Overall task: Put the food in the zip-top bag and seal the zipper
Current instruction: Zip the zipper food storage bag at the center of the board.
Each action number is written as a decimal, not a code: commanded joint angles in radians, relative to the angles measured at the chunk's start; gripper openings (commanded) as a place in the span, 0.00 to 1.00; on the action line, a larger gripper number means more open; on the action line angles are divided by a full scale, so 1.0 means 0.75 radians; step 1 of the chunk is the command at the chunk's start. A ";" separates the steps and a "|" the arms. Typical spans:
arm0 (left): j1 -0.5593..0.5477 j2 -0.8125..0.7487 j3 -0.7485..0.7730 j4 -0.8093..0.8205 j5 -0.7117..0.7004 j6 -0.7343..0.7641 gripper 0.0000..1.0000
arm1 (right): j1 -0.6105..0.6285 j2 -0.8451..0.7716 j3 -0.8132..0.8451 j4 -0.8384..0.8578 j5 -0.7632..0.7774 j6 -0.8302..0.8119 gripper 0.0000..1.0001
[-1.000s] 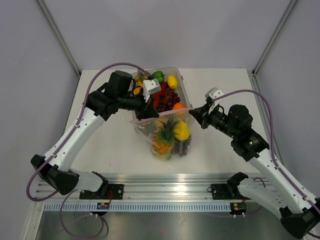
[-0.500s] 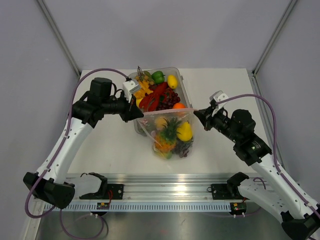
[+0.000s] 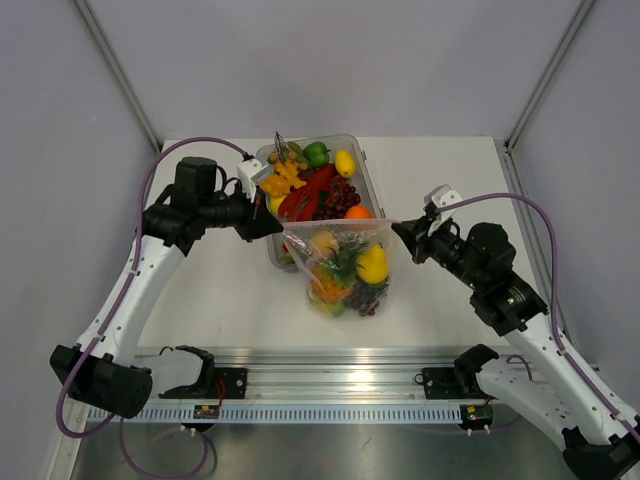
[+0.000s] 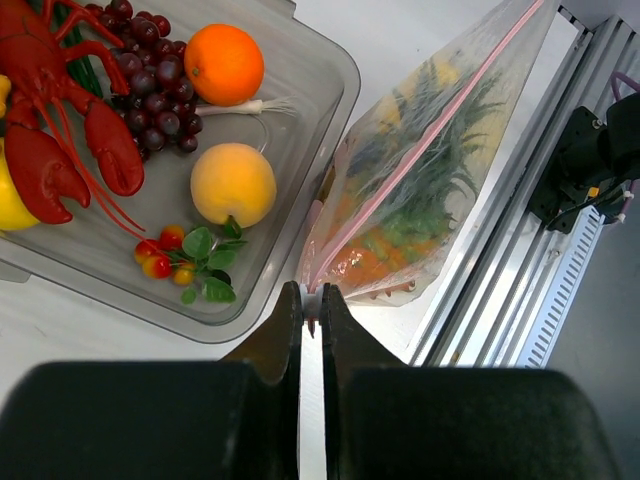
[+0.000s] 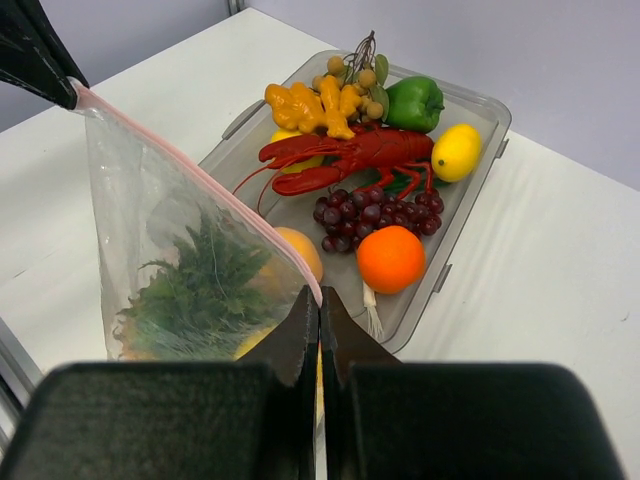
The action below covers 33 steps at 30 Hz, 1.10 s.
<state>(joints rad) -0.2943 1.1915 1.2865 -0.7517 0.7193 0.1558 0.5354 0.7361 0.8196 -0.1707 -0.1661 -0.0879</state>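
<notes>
The zip-top bag (image 3: 345, 268) hangs stretched between my two grippers, its bottom on the table in front of the tray. It holds food: a yellow fruit (image 3: 371, 264), a leafy pineapple and orange pieces. The pinkish-red zipper (image 3: 340, 224) runs taut along its top edge. My left gripper (image 3: 277, 227) is shut on the zipper's left end (image 4: 311, 300), where a small white piece sits between the fingertips. My right gripper (image 3: 399, 229) is shut on the bag's right corner (image 5: 319, 298). The zipper (image 5: 200, 180) looks closed along its length.
A rigid clear tray (image 3: 364, 165) behind the bag holds a red lobster (image 3: 310, 190), grapes (image 3: 335, 203), an orange (image 3: 357, 212), a lemon (image 3: 345, 162), a green pepper (image 3: 316, 152) and a peach (image 4: 232, 183). An aluminium rail (image 3: 330, 385) runs along the near edge.
My left gripper has slid left along the zipper, from above the bag's middle to its left end. The right gripper has drawn slightly right. The bag's top is now stretched straight.
</notes>
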 commanded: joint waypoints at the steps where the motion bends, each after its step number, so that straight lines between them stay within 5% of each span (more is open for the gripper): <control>1: 0.039 -0.020 -0.012 0.029 -0.045 -0.001 0.00 | -0.037 -0.051 0.014 0.044 0.109 -0.040 0.00; 33: 0.159 -0.008 0.009 0.080 -0.018 -0.054 0.00 | -0.133 -0.129 -0.070 0.164 0.052 0.068 0.00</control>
<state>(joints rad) -0.1772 1.1995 1.2343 -0.7074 0.7177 0.1150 0.4397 0.6403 0.7578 -0.1165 -0.1326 -0.0483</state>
